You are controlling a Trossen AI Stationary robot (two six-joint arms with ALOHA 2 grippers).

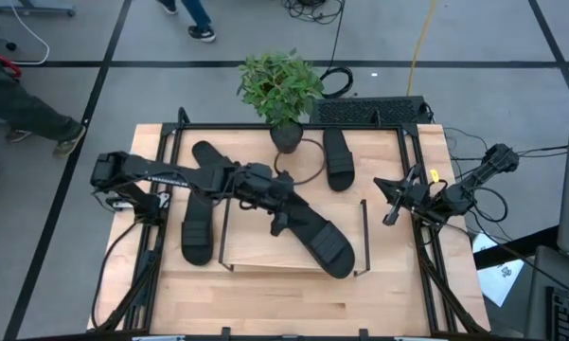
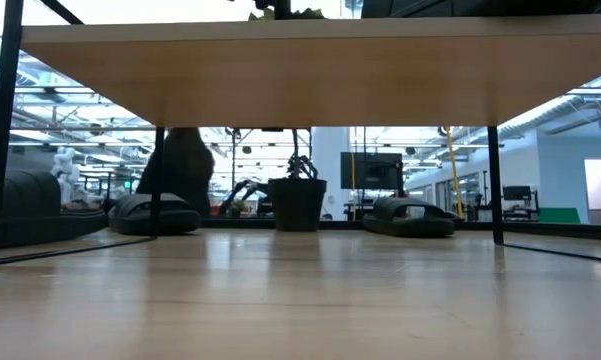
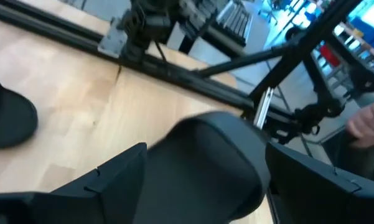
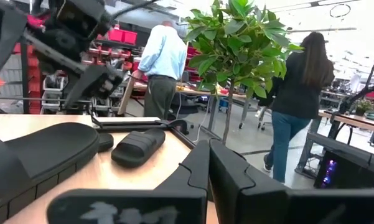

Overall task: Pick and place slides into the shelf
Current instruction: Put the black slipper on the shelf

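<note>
Black slide (image 1: 320, 241) lies on the shelf (image 1: 265, 248) between my open left gripper's (image 1: 280, 220) fingers; 3 left; right gripper (image 1: 392, 214) shut, empty.

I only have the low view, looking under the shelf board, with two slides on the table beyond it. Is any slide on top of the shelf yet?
Observer: Yes. One slide lies diagonally across the shelf board.
Operator: Is the left gripper holding that slide?
Observer: No. The left gripper is open above the board, with one finger on each side of the slide.
</note>
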